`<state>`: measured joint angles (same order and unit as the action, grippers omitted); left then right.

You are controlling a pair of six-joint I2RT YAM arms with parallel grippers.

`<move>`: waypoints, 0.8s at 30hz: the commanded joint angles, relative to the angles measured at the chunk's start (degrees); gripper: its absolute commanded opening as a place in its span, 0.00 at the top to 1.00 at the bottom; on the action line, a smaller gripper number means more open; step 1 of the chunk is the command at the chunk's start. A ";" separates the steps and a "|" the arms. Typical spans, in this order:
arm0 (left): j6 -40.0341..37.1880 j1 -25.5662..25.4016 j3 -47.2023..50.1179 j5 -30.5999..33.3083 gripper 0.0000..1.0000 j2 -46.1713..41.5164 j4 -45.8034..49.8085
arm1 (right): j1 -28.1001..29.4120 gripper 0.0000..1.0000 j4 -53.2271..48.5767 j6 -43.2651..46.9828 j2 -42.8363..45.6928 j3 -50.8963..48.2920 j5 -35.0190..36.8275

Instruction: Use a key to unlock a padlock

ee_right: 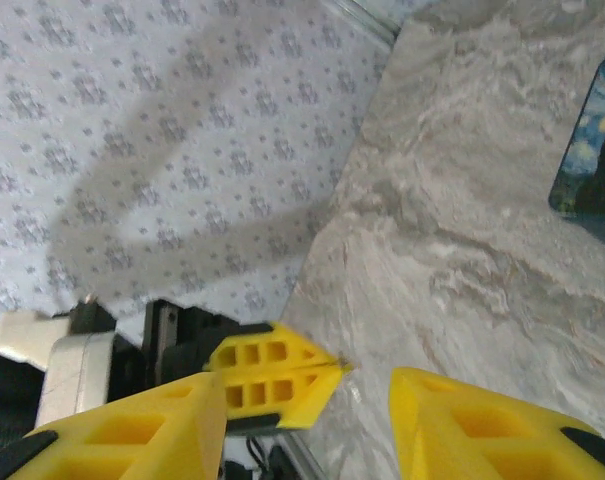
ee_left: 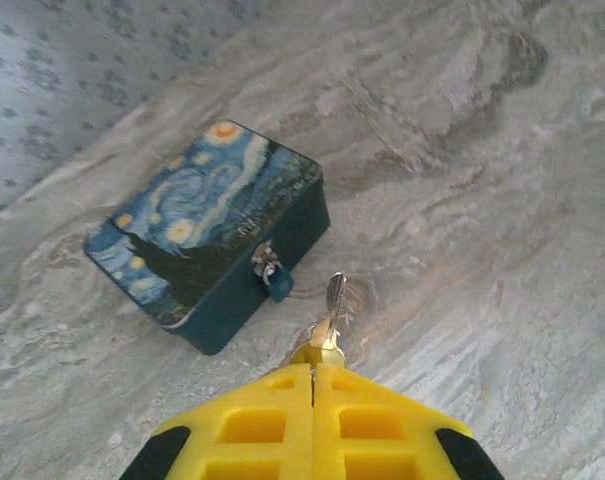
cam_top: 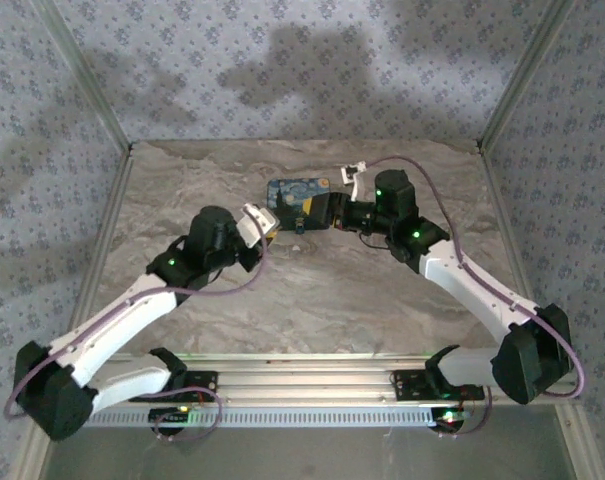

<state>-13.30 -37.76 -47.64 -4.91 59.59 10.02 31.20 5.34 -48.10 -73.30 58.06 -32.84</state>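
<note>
A box printed with a dark-blue and yellow night sky (ee_left: 197,215) lies on the marble-patterned table (ee_left: 502,200). A tiny blue padlock (ee_left: 277,284) with a metal shackle hangs from the clasp on the box's dark front side. My left gripper (ee_left: 313,372) is shut on the head of a small pale metal key (ee_left: 332,305). In the left wrist view the blade points forward, its tip just right of the padlock and a short way from it. In the top view the box (cam_top: 294,193) sits beside my left gripper (cam_top: 270,227) and under my right gripper (cam_top: 334,213). The right gripper (ee_right: 312,435) is open, with nothing between its fingers.
Patterned walls (cam_top: 312,60) close in the table at the back and both sides. In the right wrist view a corner of the box (ee_right: 594,150) is at the upper right, and the left arm's yellow fingers (ee_right: 277,385) lie ahead between my own.
</note>
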 commanded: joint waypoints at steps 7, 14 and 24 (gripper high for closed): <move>5.70 -0.15 6.15 3.57 1.00 -9.84 -6.53 | 11.11 0.21 -5.30 9.63 -5.25 9.01 8.18; 7.00 -0.12 4.68 -0.31 1.00 -10.20 -5.76 | 12.61 0.28 -7.19 11.24 -9.08 13.27 10.52; 13.77 -0.14 2.42 -4.13 1.00 -9.43 -5.71 | 13.47 0.44 -7.98 13.71 -11.96 13.76 11.69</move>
<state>-2.50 -37.78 -42.70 -6.76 50.30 5.89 44.14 -2.07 -35.90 -84.42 70.37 -21.80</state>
